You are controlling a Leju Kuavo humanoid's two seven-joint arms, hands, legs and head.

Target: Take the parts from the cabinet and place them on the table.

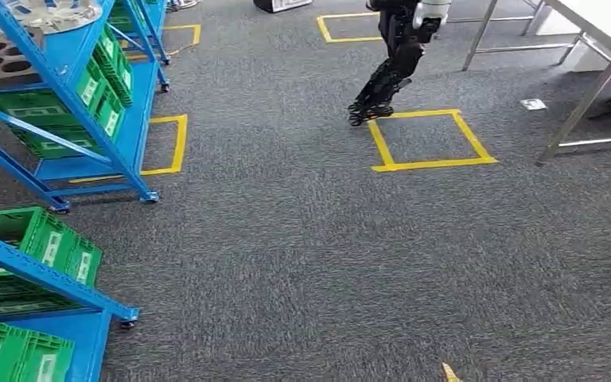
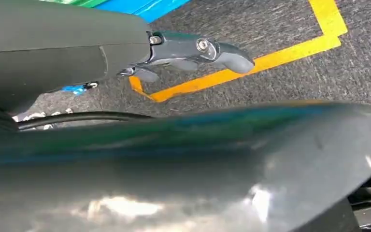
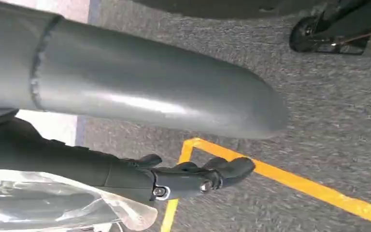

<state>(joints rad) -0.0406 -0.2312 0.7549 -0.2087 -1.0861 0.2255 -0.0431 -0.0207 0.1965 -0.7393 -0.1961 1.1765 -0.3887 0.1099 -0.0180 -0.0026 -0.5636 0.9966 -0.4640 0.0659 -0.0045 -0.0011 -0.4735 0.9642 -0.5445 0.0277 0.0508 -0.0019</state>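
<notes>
While the head view looks down over grey carpet, the blue cabinet stands at the upper left of the frame, its shelves packed with green crates. A grey tray with round holes sits up at its top level. A second blue rack with more crates fills the lower left corner. At the upper right, the white tabletop stands on metal legs, well apart from the cabinet. Between them, at top centre, another robot's dark legs stand at the corner of a yellow tape square.

In the left wrist view, the left robot hand hangs over the carpet, fingers stretched out and apart, nothing in them.

In the right wrist view, the right robot hand points its dark fingers straight out above a yellow line. A clear plastic bag lies right against those fingers, though I cannot tell whether they grip it.
</notes>
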